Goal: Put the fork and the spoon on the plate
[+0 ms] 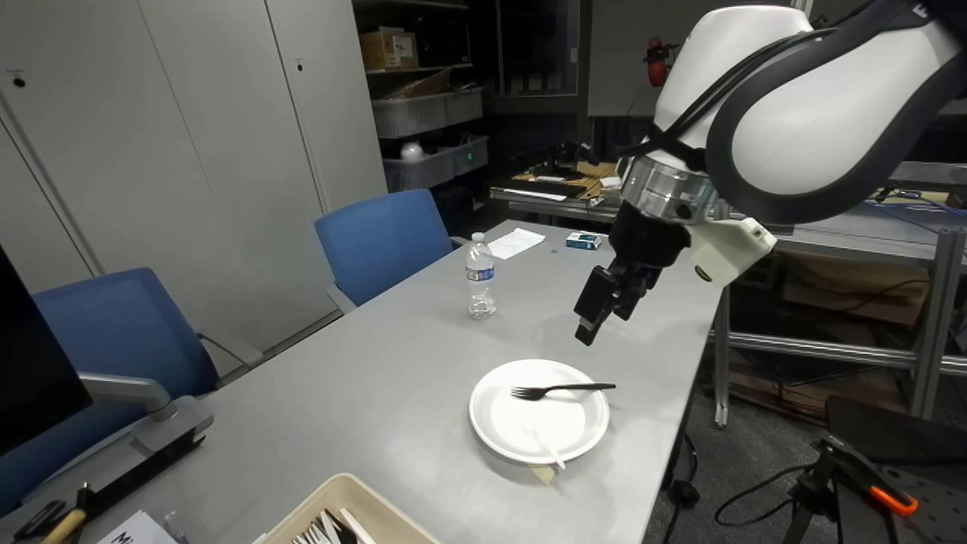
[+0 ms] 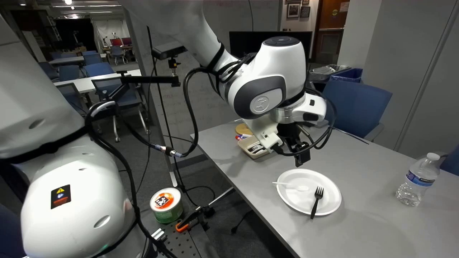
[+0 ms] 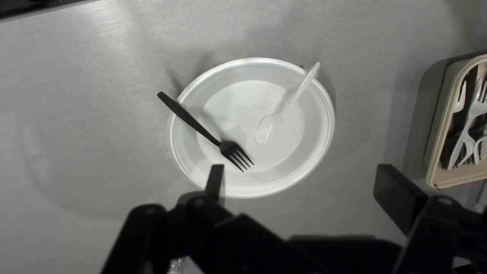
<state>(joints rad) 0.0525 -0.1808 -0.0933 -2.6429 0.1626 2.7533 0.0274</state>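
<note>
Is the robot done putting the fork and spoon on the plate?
Looks done: the black plastic fork and white plastic spoon lie on the white plate, ends sticking out. In hand: nothing; the open gripper holds neither. Left: with both there, probably just backing away.

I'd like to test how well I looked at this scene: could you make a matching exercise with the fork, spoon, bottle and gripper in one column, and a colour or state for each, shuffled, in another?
1. fork
2. spoon
3. bottle
4. gripper

A. standing upright on the table
B. white, on the plate, handle past its rim
C. open, holding nothing
D. black, on the plate, handle past its rim

Pairs: 1-D, 2-B, 3-A, 4-C
</note>
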